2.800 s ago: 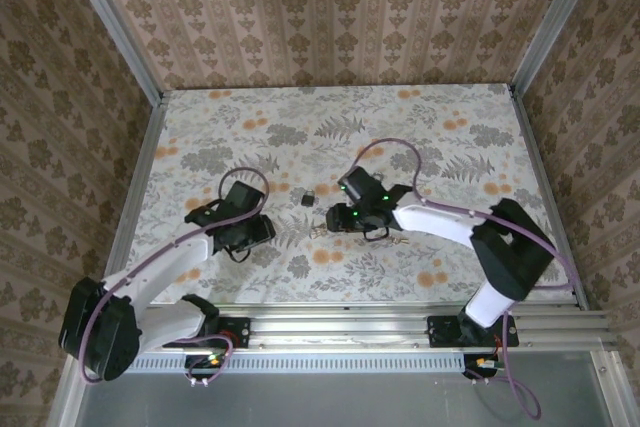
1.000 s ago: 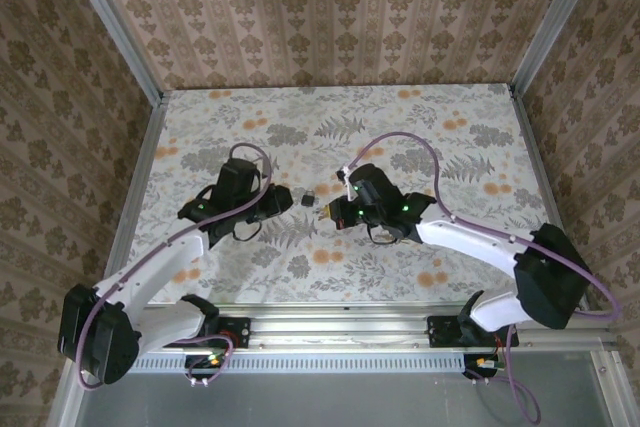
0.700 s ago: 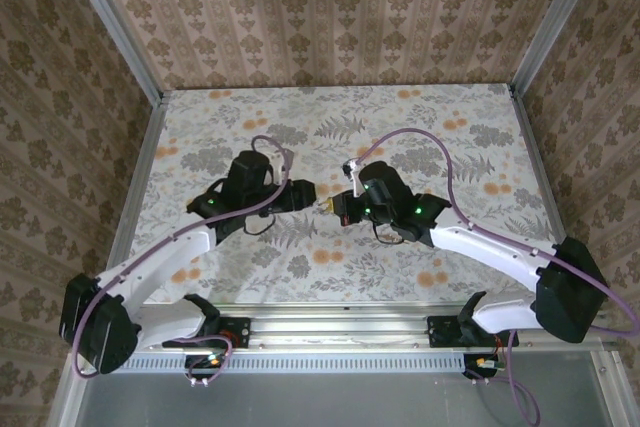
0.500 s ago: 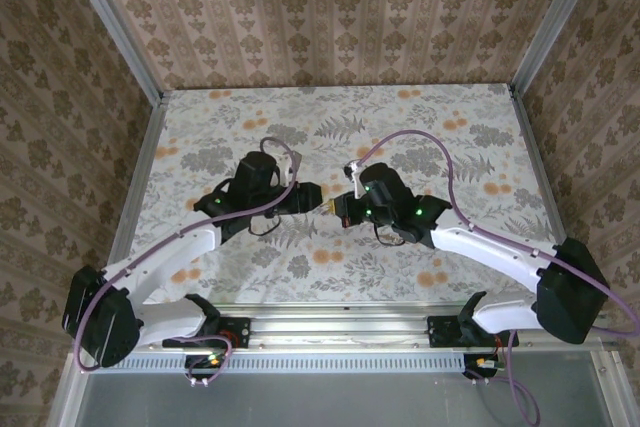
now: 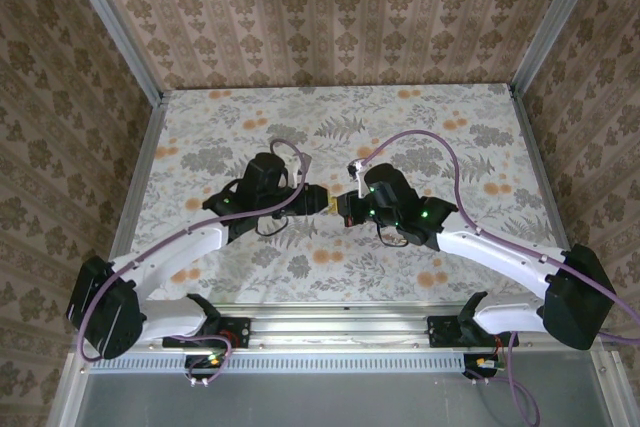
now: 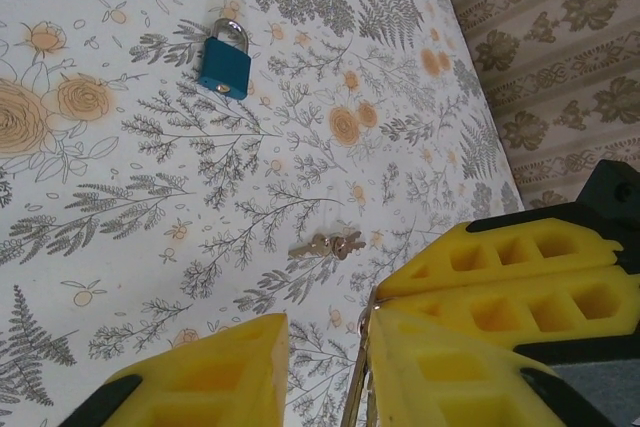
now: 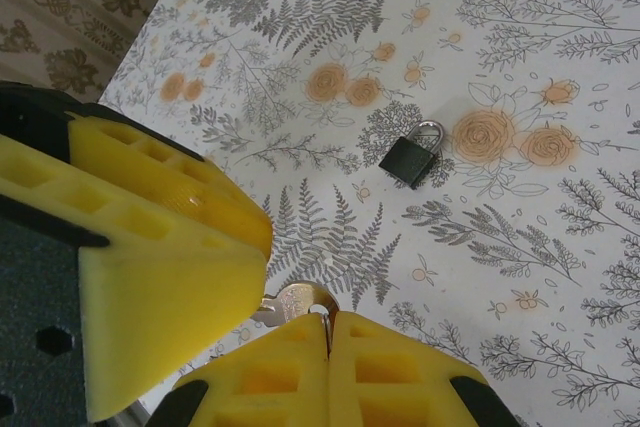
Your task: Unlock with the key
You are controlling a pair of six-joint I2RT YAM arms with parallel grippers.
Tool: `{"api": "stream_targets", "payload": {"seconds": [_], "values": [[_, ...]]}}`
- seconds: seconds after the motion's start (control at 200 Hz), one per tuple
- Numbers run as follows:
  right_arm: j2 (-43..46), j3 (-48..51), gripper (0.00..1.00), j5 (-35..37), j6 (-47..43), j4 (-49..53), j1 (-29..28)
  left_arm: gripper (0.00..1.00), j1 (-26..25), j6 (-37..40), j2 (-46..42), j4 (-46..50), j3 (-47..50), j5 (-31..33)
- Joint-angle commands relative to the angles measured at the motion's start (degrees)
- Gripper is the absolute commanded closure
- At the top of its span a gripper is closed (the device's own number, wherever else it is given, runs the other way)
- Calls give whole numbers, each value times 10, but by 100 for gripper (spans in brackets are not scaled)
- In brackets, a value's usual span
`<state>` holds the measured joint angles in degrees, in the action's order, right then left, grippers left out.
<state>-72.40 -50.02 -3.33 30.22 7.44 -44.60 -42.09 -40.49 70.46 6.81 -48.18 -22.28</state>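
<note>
My right gripper is shut on the key, a small silver key whose round head sticks out past the fingertips toward the left gripper. The left gripper is open, and the key shows edge-on beside its right finger. The two grippers meet tip to tip above the table, the left gripper facing the right gripper. The small blue padlock with a silver shackle lies flat on the table below them; the same padlock looks dark in the right wrist view.
A loose pair of silver keys lies on the floral tablecloth nearer than the padlock. Patterned walls and metal rails enclose the table on three sides.
The right gripper lifted the key off the table and turned to face left. The left arm swung right and forward until its open fingers reached the key above the padlock.
</note>
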Motion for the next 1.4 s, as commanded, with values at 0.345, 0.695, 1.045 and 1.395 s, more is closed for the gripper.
{"api": "stream_targets", "payload": {"seconds": [0.345, 0.695, 1.045, 1.395], "values": [[17, 9, 100, 21, 8, -13, 4, 71, -7, -4, -4, -20, 8, -11], [17, 10, 100, 22, 13, -15, 8, 69, -10, -5, 4, -25, 13, -15], [20, 10, 100, 23, 13, -15, 10, 90, -10, -3, 3, -26, 14, -14], [44, 31, 69, 8, 6, 15, 52, 100, -2, 58, 6, 49, -19, 8]]}}
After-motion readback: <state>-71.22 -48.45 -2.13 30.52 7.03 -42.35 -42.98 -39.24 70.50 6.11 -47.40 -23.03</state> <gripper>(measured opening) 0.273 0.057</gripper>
